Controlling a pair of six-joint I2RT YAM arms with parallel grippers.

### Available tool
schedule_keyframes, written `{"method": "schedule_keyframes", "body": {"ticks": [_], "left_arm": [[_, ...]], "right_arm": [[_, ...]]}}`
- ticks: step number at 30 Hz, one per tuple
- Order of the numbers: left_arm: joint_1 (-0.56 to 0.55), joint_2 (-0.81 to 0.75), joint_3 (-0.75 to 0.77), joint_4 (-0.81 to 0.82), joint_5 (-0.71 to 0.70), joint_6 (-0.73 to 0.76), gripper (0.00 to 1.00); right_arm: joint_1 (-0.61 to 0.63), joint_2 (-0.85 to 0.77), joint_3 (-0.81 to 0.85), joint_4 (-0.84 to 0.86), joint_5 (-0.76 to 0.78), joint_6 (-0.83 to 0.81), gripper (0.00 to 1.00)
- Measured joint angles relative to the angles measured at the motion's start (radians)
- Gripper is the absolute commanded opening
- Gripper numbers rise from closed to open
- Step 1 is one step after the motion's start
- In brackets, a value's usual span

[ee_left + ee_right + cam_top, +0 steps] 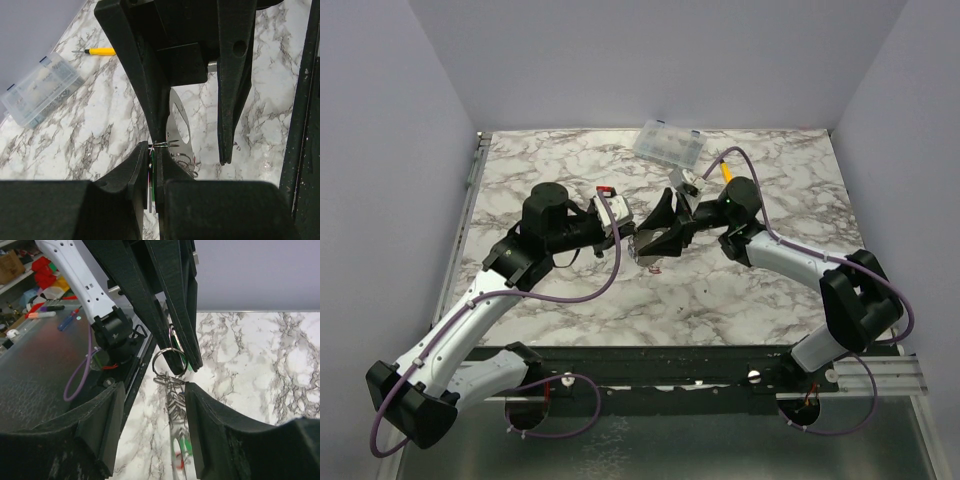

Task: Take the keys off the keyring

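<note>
Mid-removal. Left fingers (132,172) are pressed shut on a green-edged key (151,175), lower centre of frame. The keyring (184,150) stands between my spread right fingers (100,425), ungripped. Next, I reckon: the right closes on the keyring, then works the key off the split ring (170,362).

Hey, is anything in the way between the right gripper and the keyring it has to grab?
Nothing visible does. The right gripper is open, with the keyring between its fingers. The left gripper is shut on the keys next to it, and the clear box lies well off behind.
</note>
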Motion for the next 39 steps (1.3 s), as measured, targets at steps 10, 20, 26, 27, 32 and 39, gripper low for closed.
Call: {"method": "schedule_keyframes", "body": {"ticks": [10,20,26,27,32,39], "left_arm": [[-0.001,-0.006,-0.025,0.034,0.000,-0.031,0.00],[-0.001,-0.032,-0.035,-0.002,0.000,0.050,0.00],[-0.001,-0.084,-0.056,-0.086,0.005,0.302,0.00],[-0.001,-0.098,-0.063,-0.100,0.011,0.359,0.00],[-0.001,-0.139,-0.090,-0.179,0.048,0.657,0.00],[-0.001,-0.155,-0.123,-0.271,0.087,0.991,0.00]], "right_arm": [[-0.001,0.013,-0.026,0.101,0.004,0.084,0.23],[-0.001,0.020,-0.027,0.116,0.008,0.127,0.46],[-0.004,0.015,-0.026,0.068,-0.060,0.107,0.61],[-0.007,0.014,-0.024,0.044,-0.074,0.095,0.62],[-0.009,0.009,0.069,-0.241,-0.104,-0.080,0.58],[0.017,0.008,0.299,-0.768,-0.064,-0.494,0.47]]}}
